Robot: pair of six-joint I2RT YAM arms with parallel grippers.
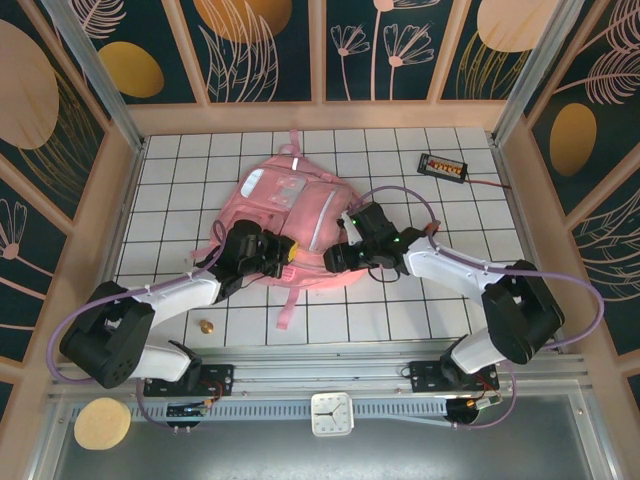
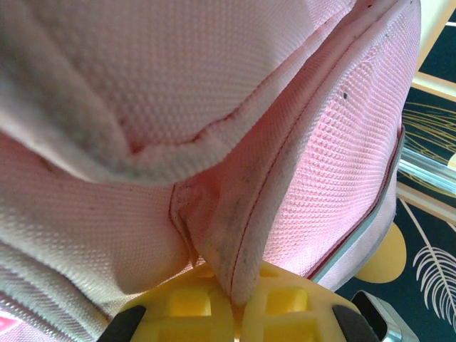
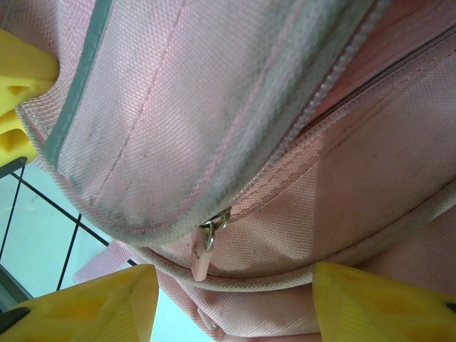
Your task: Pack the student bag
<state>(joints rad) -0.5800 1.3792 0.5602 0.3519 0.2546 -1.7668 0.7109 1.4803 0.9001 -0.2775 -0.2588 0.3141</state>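
Pale pink fabric backpack [image 1: 290, 200] flat on white gridded worktop [image 1: 450, 300]. Left claw [image 2: 235, 303] pinching a fold of it; right claw [image 3: 235, 292] spread, astride pink zipper pull [image 3: 203, 260].

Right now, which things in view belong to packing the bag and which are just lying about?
Job: student bag; zipper pull; left pincer, shut on a bag fold; right pincer, open at the zipper pull.
Lying about: small brass piece; black box with orange parts; white clock; round tan disc.

The student bag [image 1: 290, 215] lies on table [image 1: 400, 310]; small box [image 1: 443, 166] behind-right.
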